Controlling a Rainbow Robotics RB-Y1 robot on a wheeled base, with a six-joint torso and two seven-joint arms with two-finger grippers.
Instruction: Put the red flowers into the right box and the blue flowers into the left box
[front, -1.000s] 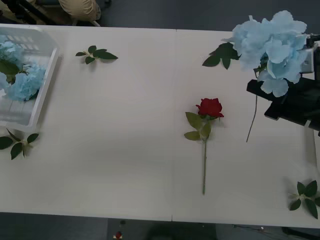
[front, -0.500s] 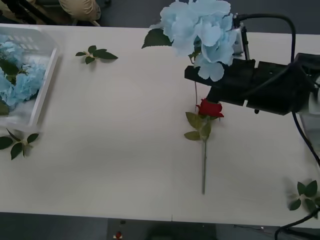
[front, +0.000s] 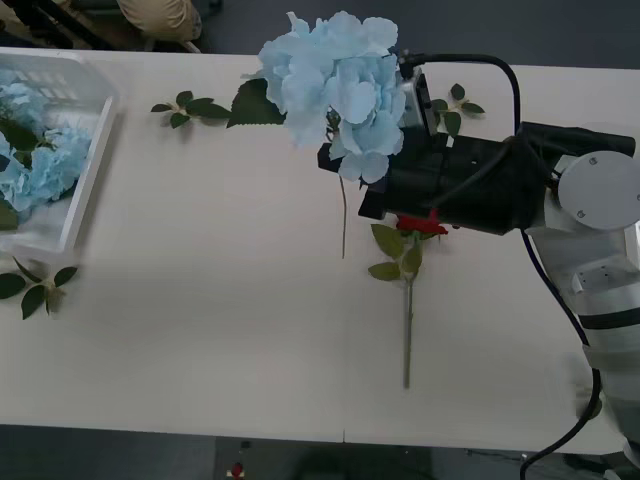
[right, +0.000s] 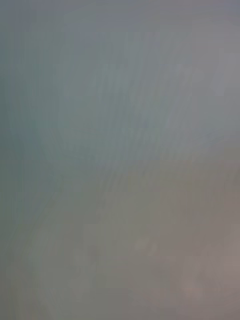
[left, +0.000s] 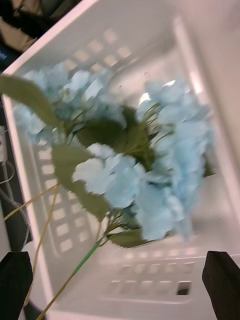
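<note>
My right gripper is raised over the middle of the table and shut on a blue flower. Its pale head hides the fingers and its thin stem hangs down. A red flower lies on the table just below the arm, its bloom partly covered and its stem pointing toward the front edge. The left box stands at the far left with blue flowers inside. My left gripper hovers open over that box, above the blue flowers. The right box is out of view.
Loose green leaf sprigs lie at the back left, in front of the left box, and behind the right arm. The right arm's black body and cable span the table's right half.
The right arm has carried the blue flower from the table's far right leftward to the middle. The arm now covers part of the red bloom. The rose itself has not moved.
</note>
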